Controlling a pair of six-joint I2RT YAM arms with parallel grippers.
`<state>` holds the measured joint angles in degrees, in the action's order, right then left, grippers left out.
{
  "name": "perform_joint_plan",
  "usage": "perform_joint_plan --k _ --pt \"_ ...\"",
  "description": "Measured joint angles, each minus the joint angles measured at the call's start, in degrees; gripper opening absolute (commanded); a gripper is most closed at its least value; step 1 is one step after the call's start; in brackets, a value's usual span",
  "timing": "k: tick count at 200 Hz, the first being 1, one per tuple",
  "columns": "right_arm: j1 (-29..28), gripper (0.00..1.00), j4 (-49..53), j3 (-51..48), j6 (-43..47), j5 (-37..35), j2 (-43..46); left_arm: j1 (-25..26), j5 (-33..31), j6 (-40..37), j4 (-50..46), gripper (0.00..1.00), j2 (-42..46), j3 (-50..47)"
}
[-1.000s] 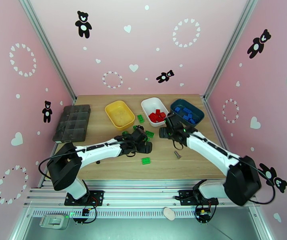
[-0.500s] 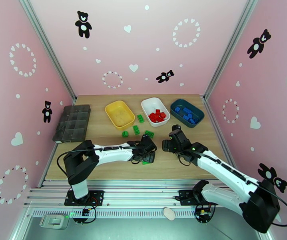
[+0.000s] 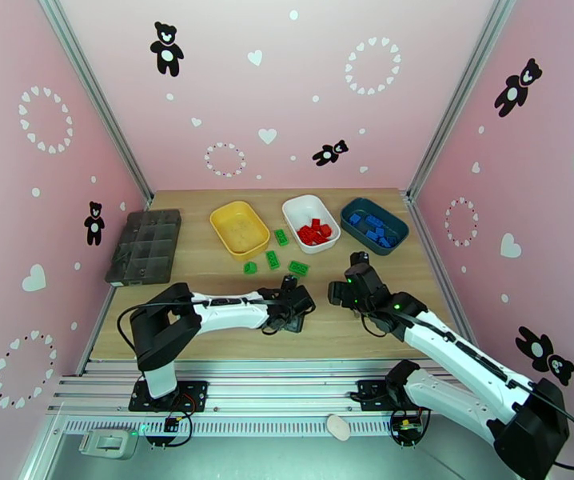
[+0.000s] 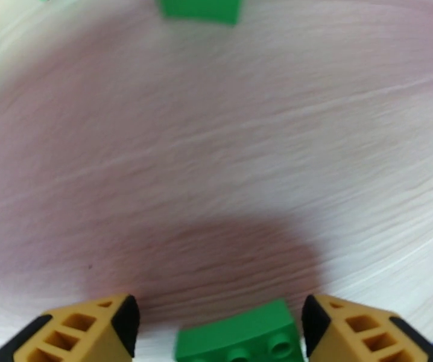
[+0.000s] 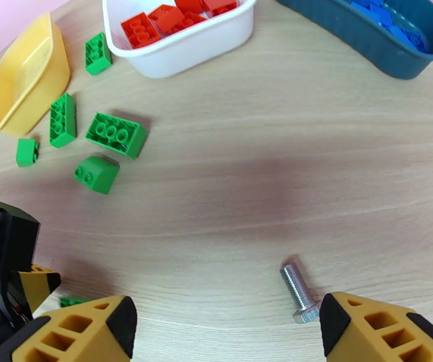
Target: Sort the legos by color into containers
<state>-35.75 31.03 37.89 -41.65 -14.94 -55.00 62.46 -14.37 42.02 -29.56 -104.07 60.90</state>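
Note:
My left gripper (image 3: 291, 311) is low over the table, its jaws open, and a green lego (image 4: 237, 339) lies between its yellow fingertips (image 4: 96, 327) with a gap on each side. Another green lego (image 4: 199, 7) lies ahead of it. My right gripper (image 3: 349, 291) hovers open over bare wood with nothing between its fingers (image 5: 385, 333). Several green legos (image 3: 273, 259) lie loose in front of the yellow container (image 3: 240, 228). The white container (image 3: 309, 211) holds red legos (image 5: 168, 16). Blue legos (image 3: 371, 227) lie in the teal container (image 3: 399, 226).
A dark grey organizer tray (image 3: 145, 246) sits at the far left. A silver bolt (image 5: 295, 291) lies on the wood just ahead of my right finger. The wooden table (image 3: 383, 330) ends at a metal rail in front and pink walls on the other sides.
My left gripper moved right and down onto the nearest green lego and its jaws narrowed. My right arm pulled back from the containers toward the near side.

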Motion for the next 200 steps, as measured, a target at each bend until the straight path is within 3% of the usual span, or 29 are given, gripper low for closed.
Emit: perform_joint_plan --k 58,108,200 --pt "-1.99 0.82 -2.05 -0.63 -0.83 0.72 -2.73 0.7 -0.02 1.68 -1.07 0.67 3.28 -3.3" --pt "-3.48 0.8 -4.04 -0.63 -1.44 1.09 -6.23 0.76 -0.04 2.36 -1.29 0.48 5.4 -4.94" --pt "-6.19 0.79 -9.64 -0.57 -1.46 7.23 -12.5 -1.31 0.0 0.68 -0.85 0.45 12.76 -5.53"
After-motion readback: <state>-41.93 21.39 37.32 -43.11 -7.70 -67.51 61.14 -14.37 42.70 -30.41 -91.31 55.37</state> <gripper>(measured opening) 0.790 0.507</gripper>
